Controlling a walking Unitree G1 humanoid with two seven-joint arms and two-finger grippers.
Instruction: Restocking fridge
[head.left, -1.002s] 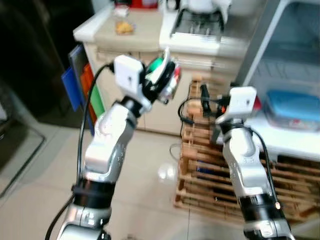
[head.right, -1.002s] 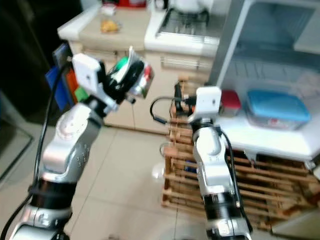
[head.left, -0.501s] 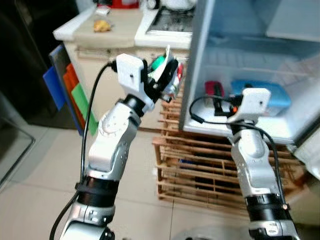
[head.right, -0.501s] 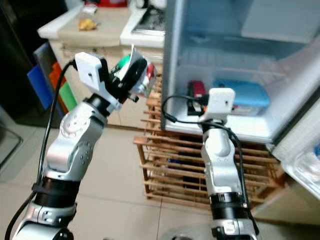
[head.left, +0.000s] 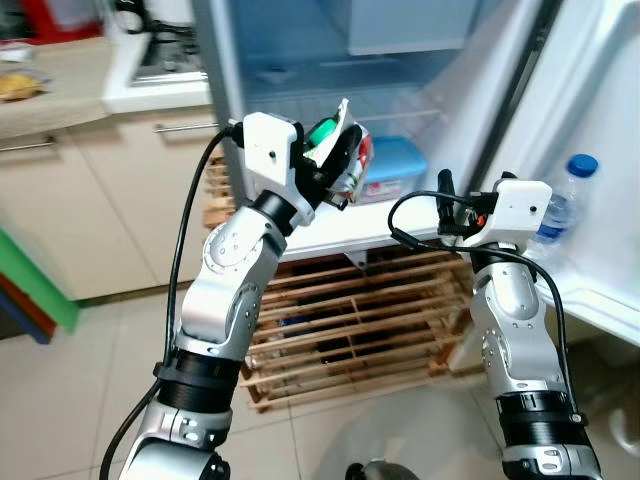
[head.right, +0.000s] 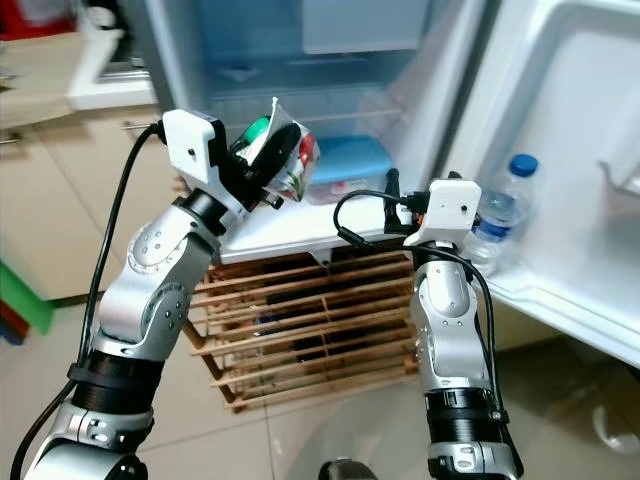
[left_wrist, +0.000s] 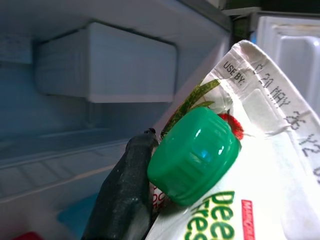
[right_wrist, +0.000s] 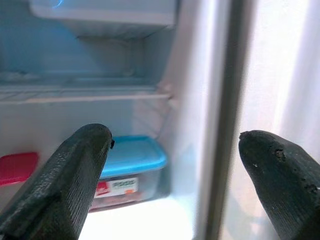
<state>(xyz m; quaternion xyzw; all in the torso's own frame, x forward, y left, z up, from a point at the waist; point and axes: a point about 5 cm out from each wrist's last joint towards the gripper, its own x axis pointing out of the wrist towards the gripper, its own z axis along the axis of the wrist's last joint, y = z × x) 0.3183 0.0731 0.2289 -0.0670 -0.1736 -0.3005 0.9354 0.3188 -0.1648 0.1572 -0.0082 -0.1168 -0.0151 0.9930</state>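
White and pale blue inside, an open fridge (head.left: 300, 60) stands ahead with its door (head.left: 590, 120) swung wide on the robot's right. Beneath the fridge sits a slatted wooden rack (head.left: 350, 320), and to the left runs a cream kitchen bench (head.left: 60, 100) with cupboards under it. On the fridge's lower white shelf (head.left: 400, 220) rests a clear food box with a blue lid (head.left: 395, 170), and a small red-lidded box (right_wrist: 17, 167) lies beside it. A water bottle with a blue cap (head.left: 562, 205) stands upright in the door's shelf. Raised in front of the fridge opening, the left claw (head.left: 335, 165) is clamped on a juice carton (head.left: 340, 160), white with green and red print. The carton is tilted, its long axis slanting, with the folded top seam and round green cap (left_wrist: 194, 155) pointing up and towards the fridge interior. The right claw (right_wrist: 175, 165) is held level near the edge of the lower shelf, close to the door hinge side, its two black fingers (right_wrist: 65, 175) spread wide apart and holding nothing.
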